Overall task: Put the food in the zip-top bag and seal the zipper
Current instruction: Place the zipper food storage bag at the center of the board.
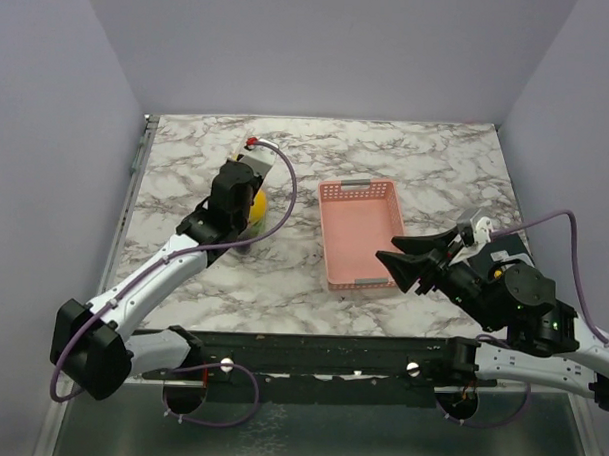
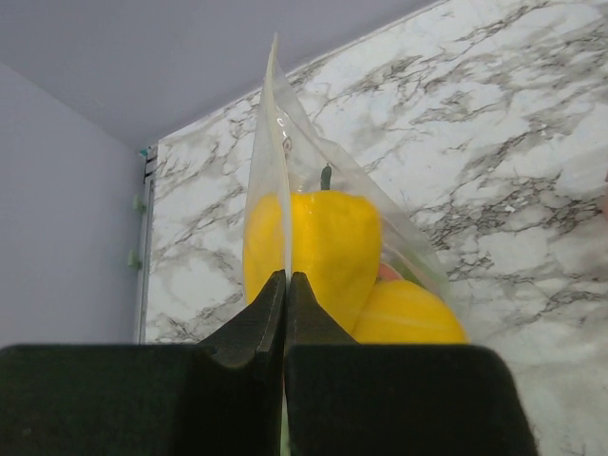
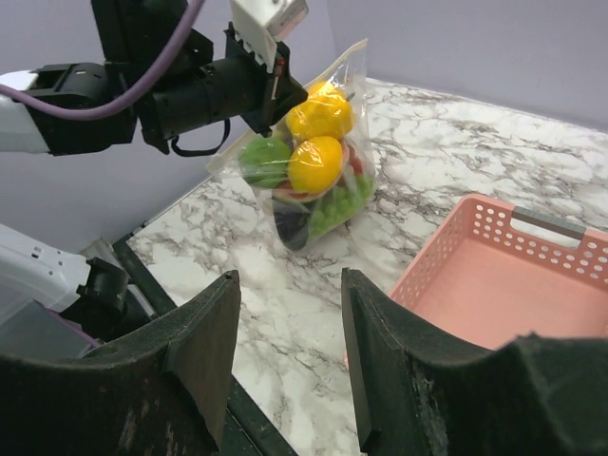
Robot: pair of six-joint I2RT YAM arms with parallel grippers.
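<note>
Nearest, low right in the top view: right end effector (image 1: pixel 389 253), black fingers spread apart with nothing between them, just beside the near end of the pink slotted plastic basket (image 1: pixel 358 283). In its own wrist view only the two fingers' inner faces visible, lower parts cut off by the frame's bottom edge.

Farther, left of centre on the marble-patterned counter (image 1: pixel 436 173): left end effector (image 1: pixel 248 191) clamped tight on the clear crinkly zip-top bag (image 3: pixel 328 81), jaws pressed flat on a thin edge of the plastic. From above, bag mostly hidden under the wrist, only a yellow patch showing.

Inside the bag: yellow toy pepper (image 3: pixel 318 112) on top, yellow lemon-like fruit (image 3: pixel 315 163) below, round green fruit (image 3: pixel 264 160) at left, dark purple eggplant (image 3: pixel 290 220) lowest, a sliver of red barely visible behind.

Long axis slanted in the right wrist view, empty corner up right, loaded end down left. Cannot tell whether that low end touches the counter. Zipper strip not made out; sealed or not, cannot tell.
</note>
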